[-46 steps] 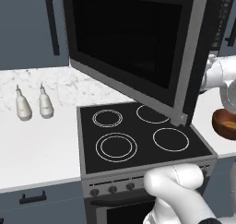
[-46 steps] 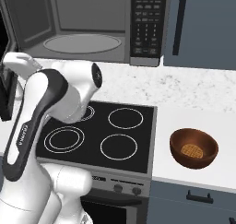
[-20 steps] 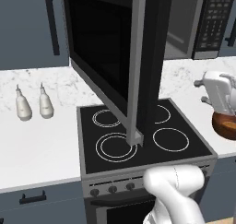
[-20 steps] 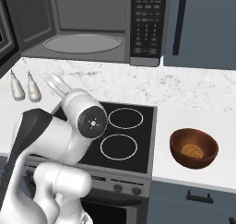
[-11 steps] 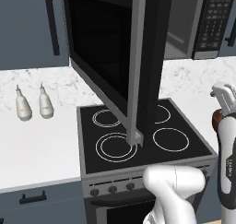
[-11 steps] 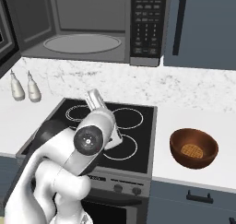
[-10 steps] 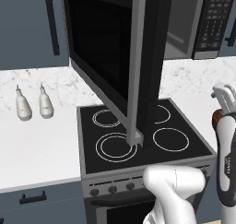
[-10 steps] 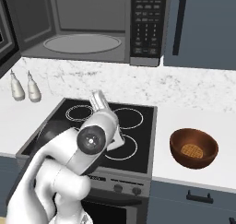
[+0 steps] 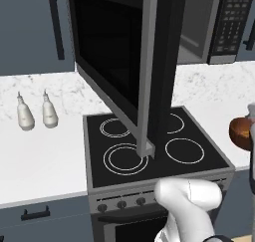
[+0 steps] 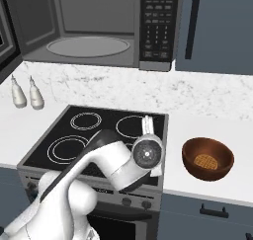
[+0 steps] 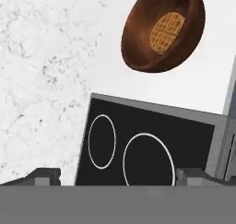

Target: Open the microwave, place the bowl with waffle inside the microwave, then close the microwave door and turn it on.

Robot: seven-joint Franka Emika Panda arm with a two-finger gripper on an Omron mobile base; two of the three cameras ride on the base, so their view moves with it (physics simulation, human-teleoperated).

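Right base view shows the big microwave [image 10: 94, 29] up high, above and behind the gripper [image 10: 147, 123]. Its inside is bare to see, with a round plate on the floor. The microwave door [image 9: 129, 71] is swung wide open — in the left base view it sticks out over the stovetop [image 9: 149, 149], with its dark glass facing left.

The stovetop is right under the gripper. The gripper hangs over the right side of it, near the back right ring. Its two fingers stand far apart and hold nothing.

The white counter [image 10: 217, 115] lies to the right of the gripper. On it sits the bowl [image 10: 207, 158] — brown and shiny, with a round waffle [image 10: 203, 160] lying flat in the bottom. The bowl is near the gripper but not touching it. In the hand view the bowl [image 11: 161, 29] sits on the counter past the edge of the stovetop, ahead of the finger tips.

Two small white bottles [image 10: 25, 93] stand side by side on the counter far to the left of the gripper.
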